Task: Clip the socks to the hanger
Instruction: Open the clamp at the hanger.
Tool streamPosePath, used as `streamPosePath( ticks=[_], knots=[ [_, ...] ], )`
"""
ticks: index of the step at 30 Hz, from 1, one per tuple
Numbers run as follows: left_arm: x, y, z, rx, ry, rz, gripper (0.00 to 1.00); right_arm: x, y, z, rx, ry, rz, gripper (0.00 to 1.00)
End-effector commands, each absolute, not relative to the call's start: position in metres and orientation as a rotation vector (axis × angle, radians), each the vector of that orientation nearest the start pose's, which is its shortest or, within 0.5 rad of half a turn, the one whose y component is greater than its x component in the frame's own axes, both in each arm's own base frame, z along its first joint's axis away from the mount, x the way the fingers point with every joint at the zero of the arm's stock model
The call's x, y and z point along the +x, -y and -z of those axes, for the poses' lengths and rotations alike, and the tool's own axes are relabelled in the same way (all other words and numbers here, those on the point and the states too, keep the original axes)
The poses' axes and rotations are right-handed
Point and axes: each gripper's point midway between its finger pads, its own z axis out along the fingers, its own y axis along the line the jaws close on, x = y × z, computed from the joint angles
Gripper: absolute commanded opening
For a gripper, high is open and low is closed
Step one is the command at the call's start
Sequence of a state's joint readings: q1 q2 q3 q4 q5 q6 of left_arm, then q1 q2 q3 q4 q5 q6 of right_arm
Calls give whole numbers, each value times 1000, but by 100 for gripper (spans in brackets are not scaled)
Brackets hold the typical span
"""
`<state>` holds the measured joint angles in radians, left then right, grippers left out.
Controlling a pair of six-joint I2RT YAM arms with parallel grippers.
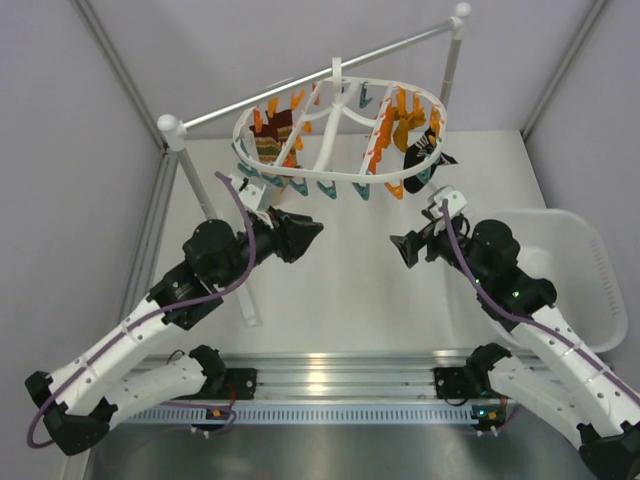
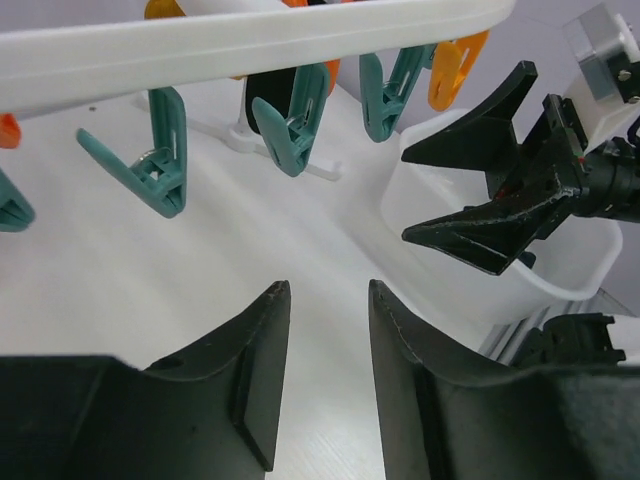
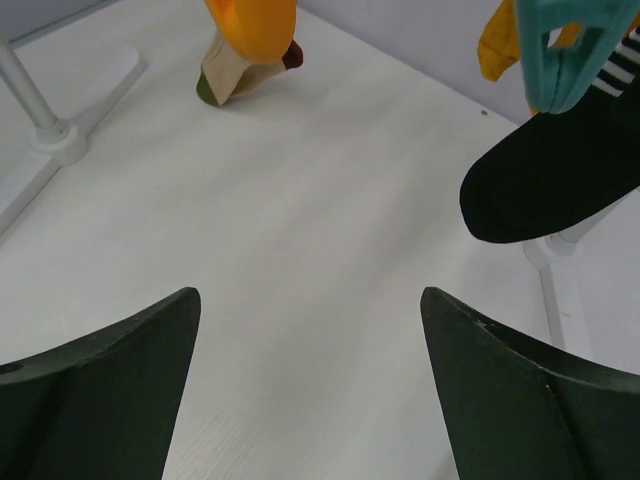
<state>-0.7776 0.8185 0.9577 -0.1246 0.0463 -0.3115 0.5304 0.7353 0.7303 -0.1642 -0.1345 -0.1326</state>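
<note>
The white oval hanger (image 1: 340, 125) hangs from a rod above the back of the table, with orange and teal clips round its ring. A dark sock (image 1: 420, 162) hangs clipped at its right end. In the right wrist view that sock (image 3: 550, 185) hangs from a teal clip (image 3: 565, 50) at the upper right. My left gripper (image 1: 316, 229) is open and empty, below the ring's front left; its jaws (image 2: 328, 285) stand apart under the ring (image 2: 250, 40). My right gripper (image 1: 398, 244) is open wide and empty (image 3: 309, 295), just below the dark sock.
A maroon-striped sock (image 1: 272, 142) and a mustard sock (image 1: 405, 125) hang clipped on the ring. The rod stand (image 1: 300, 85) spans the back, with its post (image 1: 185, 160) at the left and a foot (image 3: 60, 140) on the table. A white bin (image 1: 580, 270) stands at the right.
</note>
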Motion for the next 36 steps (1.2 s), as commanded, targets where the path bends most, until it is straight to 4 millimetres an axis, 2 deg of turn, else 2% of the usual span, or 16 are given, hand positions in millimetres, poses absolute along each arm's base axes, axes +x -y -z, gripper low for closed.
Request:
streamPosePath(
  ticks=[1,4,7,8,9,11,14,20,31,36],
  knots=[
    [230,241,-403,218,-1496,884,39,262,-177,-319,-584,-1488,-429,90],
    [237,247,-412,165,-1500,887,33,259,-181,-324,-564,-1469,-455,88],
    [241,250,-422,125,-1492,889,33,256,-187,-324,-558,-1461,-475,85],
    [241,250,-432,118,-1475,896,33,255,-191,-329,-553,-1438,-484,84],
    [243,253,-434,115,-1479,894,33,254,-194,-334,-547,-1413,-491,83],
    [244,252,-443,100,-1471,894,33,253,-201,-333,-552,-1401,-496,81],
    [248,256,-446,101,-1482,884,34,252,-210,-339,-557,-1373,-503,80],
    [255,262,-442,104,-1507,858,34,247,-226,-352,-567,-1341,-546,79],
    [267,266,-427,91,-1559,804,34,244,-237,-364,-563,-1302,-566,78],
    [270,265,-428,77,-1562,783,35,242,-243,-369,-569,-1285,-584,78]
  ],
)
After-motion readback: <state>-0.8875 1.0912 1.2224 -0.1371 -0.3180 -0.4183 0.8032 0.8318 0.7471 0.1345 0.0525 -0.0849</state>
